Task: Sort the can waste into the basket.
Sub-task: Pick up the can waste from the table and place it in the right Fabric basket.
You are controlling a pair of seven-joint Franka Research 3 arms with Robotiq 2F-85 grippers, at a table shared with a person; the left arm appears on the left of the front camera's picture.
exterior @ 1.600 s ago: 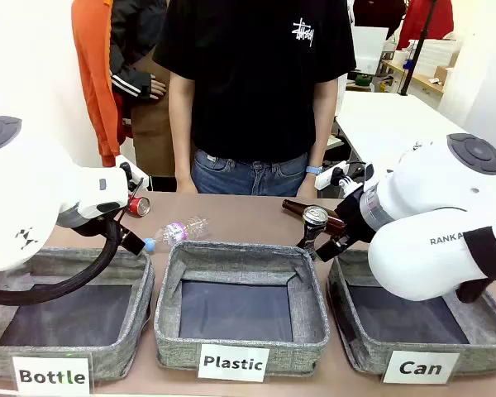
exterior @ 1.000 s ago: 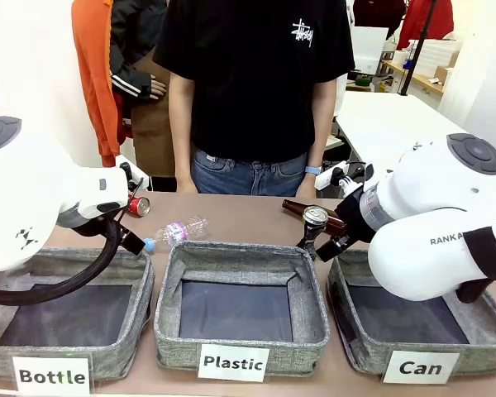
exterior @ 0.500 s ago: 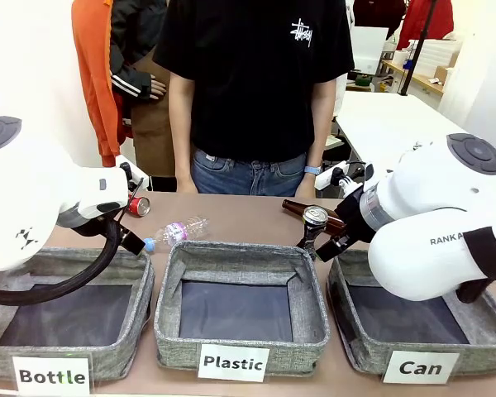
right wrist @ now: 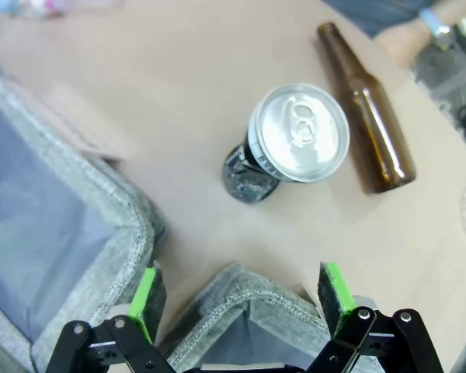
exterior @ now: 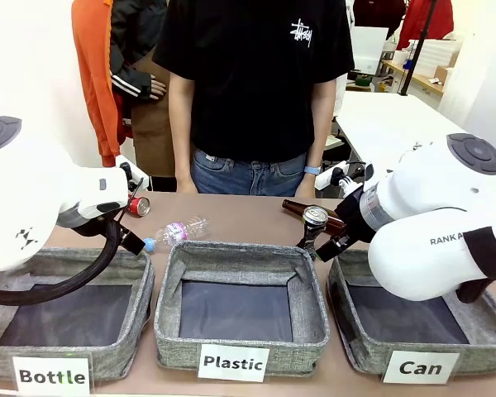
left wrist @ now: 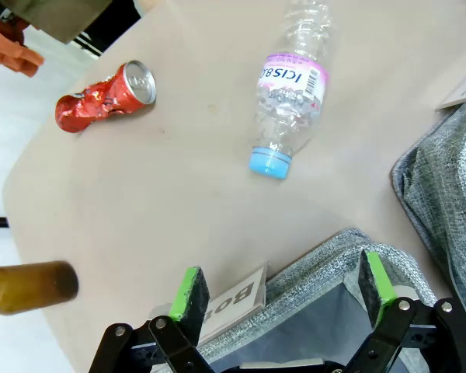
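Left claw (left wrist: 282,268): gaping wide, gripping nothing, touching nothing, hanging over the rim of the Bottle bin (left wrist: 326,260).
Right claw (right wrist: 239,289): gaping wide too, gripping nothing, hanging over a corner of the Can basket (exterior: 341,308), with the dark can (right wrist: 283,148) standing just beyond the green pads (right wrist: 146,299).
Red can (left wrist: 105,97): lying crushed on its side on the counter (exterior: 231,215), well apart from the left claw, silver end pointing toward the plastic bottle (left wrist: 291,85).
Dark can: sitting crushed on the counter beside the Plastic bin (right wrist: 78,202), silver pull-tab top facing up, just beside the brown bottle (right wrist: 369,116); touching it or not, cannot tell.
Can basket: sitting at the robot's right end of the row, showing only its dark bottom inside.
Person (exterior: 256,83): standing at the far side of the counter.
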